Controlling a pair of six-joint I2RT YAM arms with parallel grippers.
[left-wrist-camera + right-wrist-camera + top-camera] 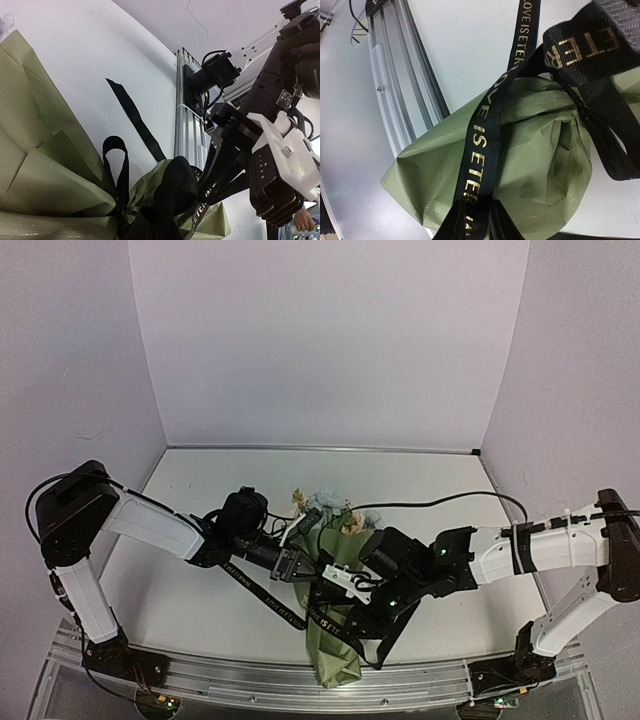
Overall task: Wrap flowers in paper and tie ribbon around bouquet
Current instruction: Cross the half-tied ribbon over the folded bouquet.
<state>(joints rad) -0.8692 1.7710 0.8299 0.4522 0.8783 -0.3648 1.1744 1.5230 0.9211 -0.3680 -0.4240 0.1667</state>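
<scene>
— At the centre of the table (200,500), what lies there?

— The bouquet (337,655): olive-green paper gathered round pale flowers (325,502). The blossoms point to twelve o'clock and the narrow end to six, reaching the near rail. A black lettered ribbon (262,592) cinches its waist, with one tail trailing toward ten o'clock.

— And the grippers?

— The left gripper (297,565), at nine o'clock of the waist, is fully closed. I cannot tell what it pinches, though a ribbon loop stands near it in its wrist view. The right gripper (338,580) sits at three o'clock. The ribbon runs down toward its jaws, which are nearly closed.

— How should the knot be tightened well?

— As a judgement: draw the two ends apart along nine and three, level and even, so the knot bites on the crumpled paper without tearing it or dragging the bouquet off the edge. Grip ribbon alone, never paper.
</scene>
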